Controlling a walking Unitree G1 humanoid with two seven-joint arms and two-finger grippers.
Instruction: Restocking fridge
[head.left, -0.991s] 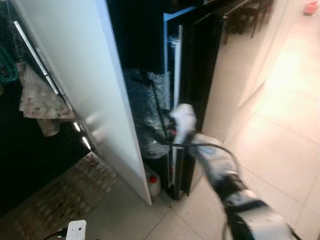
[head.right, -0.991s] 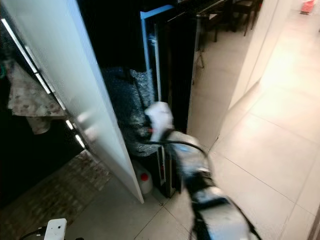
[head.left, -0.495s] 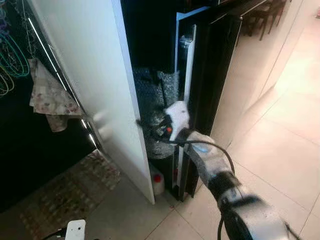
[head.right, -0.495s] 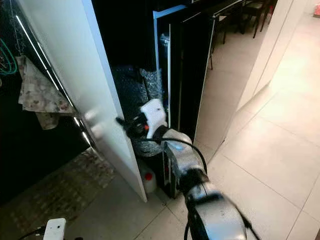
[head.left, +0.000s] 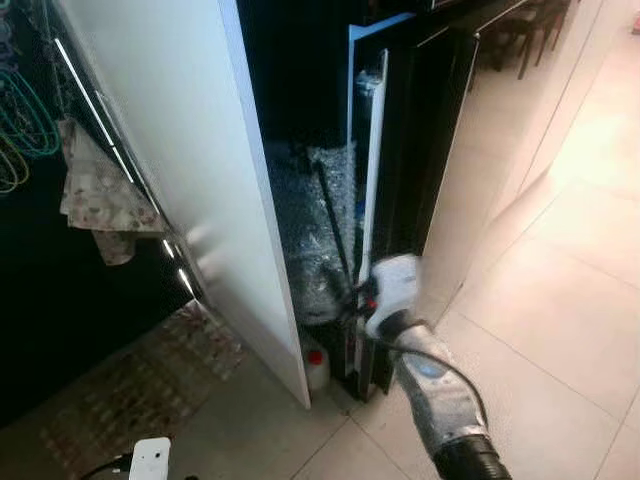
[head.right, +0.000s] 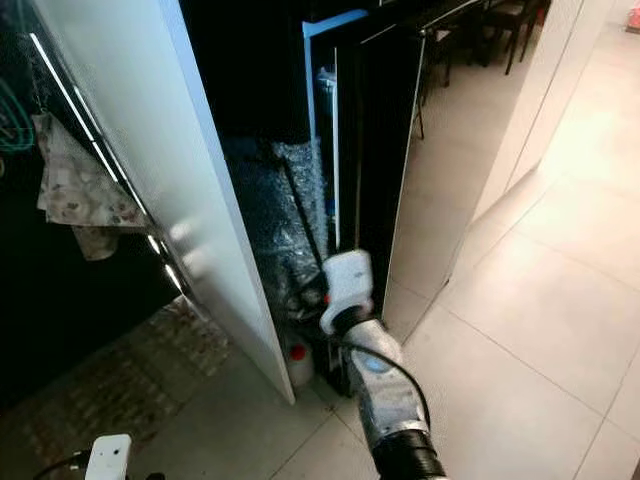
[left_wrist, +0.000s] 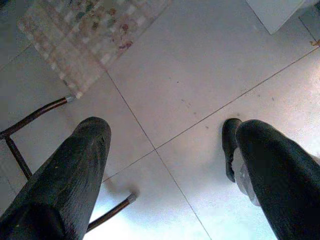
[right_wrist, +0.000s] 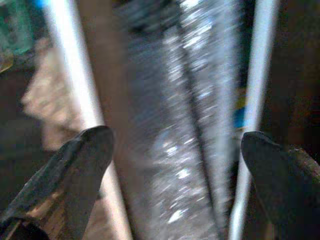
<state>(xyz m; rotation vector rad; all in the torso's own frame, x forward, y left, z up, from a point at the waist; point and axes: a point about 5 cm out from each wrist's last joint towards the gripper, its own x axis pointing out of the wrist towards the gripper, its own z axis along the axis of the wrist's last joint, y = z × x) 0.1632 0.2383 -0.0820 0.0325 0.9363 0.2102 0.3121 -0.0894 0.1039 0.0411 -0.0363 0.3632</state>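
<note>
Hanging low over the pale tiled floor (left_wrist: 190, 90), the left gripper (left_wrist: 170, 165) spreads its 2 fingers wide, empty. Ahead, the right gripper (right_wrist: 175, 170), fingers apart and holding nothing, has pulled back toward the fridge (head.left: 420, 150) door edge. Between white door (head.left: 170, 130) and fridge sits a silvery bag (head.left: 310, 240); bottle (head.left: 312, 366) below, cloth (head.left: 95, 195) hanging left.
</note>
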